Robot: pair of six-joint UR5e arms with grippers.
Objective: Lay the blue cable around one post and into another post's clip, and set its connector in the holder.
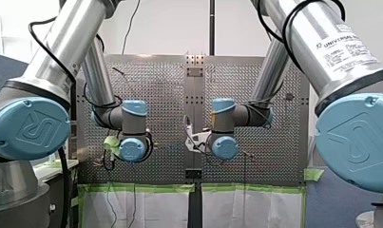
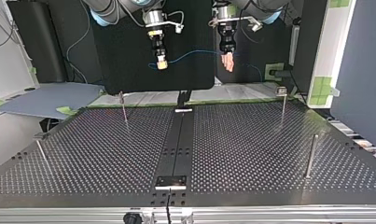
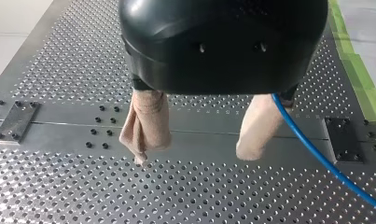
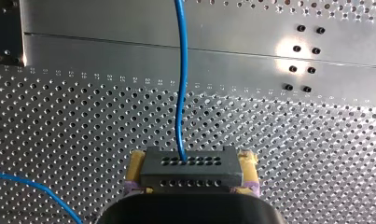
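The black connector [image 4: 190, 170] sits clamped between the yellow pads of my right gripper [image 4: 191, 184], which is shut on it. The blue cable [image 4: 180, 84] leaves the connector's face and runs ahead over the perforated table. In the top view my right gripper [image 2: 161, 63] hangs high at the left, and the cable [image 2: 195, 52] sags across to my left gripper [image 2: 228, 63]. My left gripper [image 3: 195, 156] is open, its two beige fingers [image 3: 146, 130] wide apart with nothing between them. The cable [image 3: 316, 154] passes along the outer side of one finger.
Four thin posts stand on the table: one [image 2: 123, 106] at the far left, one with a clip top [image 2: 282, 105] at the far right, a plain one [image 2: 310, 154] near right, a clip-topped one [image 2: 41, 149] near left. A black plate [image 2: 171, 181] lies on the centre rail.
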